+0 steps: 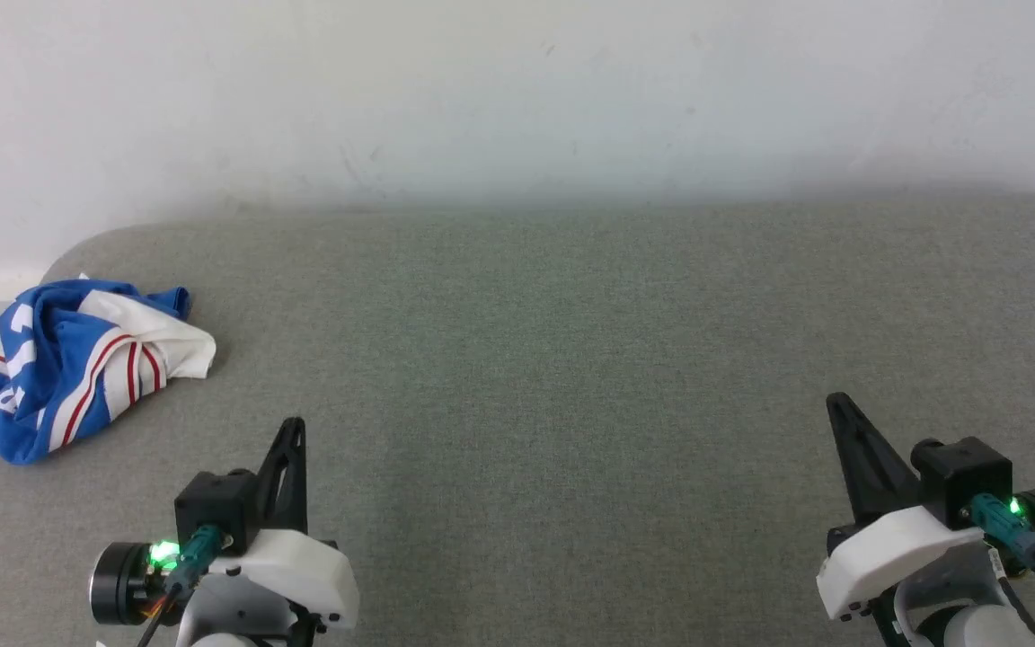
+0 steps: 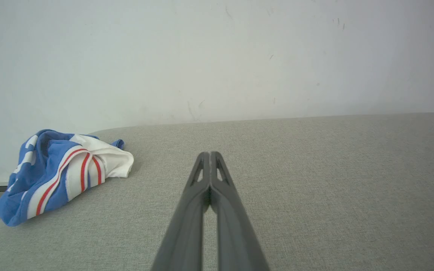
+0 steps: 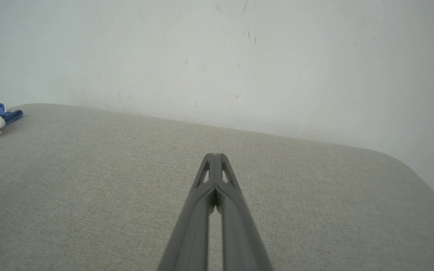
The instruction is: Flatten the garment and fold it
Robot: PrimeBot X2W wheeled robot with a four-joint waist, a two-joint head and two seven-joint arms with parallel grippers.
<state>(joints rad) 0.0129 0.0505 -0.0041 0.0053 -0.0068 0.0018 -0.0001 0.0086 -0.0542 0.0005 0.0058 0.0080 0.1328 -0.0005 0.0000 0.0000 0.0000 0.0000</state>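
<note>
The shirt (image 1: 77, 368) lies crumpled in the far left corner of the grey cloth-covered table (image 1: 553, 359), reaching that table's left edge. The bundle's long axis runs slantwise: its blue end sits nearer the front at the left edge, and its white sleeve end points toward the far edge and inward to the table's middle. The far edge meets a white wall (image 1: 517, 90), and both far corners are rounded. From the shirt rightward the whole tabletop is bare cloth, across to the right edge. The shirt is royal blue with a white sleeve folded over the top, red and white stripes curving across it and bits of white lettering among the folds; what the letters spell cannot be read. The left gripper (image 1: 293, 427) hangs near the front edge, well apart from the shirt, its two dark fingers pressed together on nothing. The right gripper (image 1: 835, 400) hangs near the front right, likewise pressed together and holding nothing
</note>
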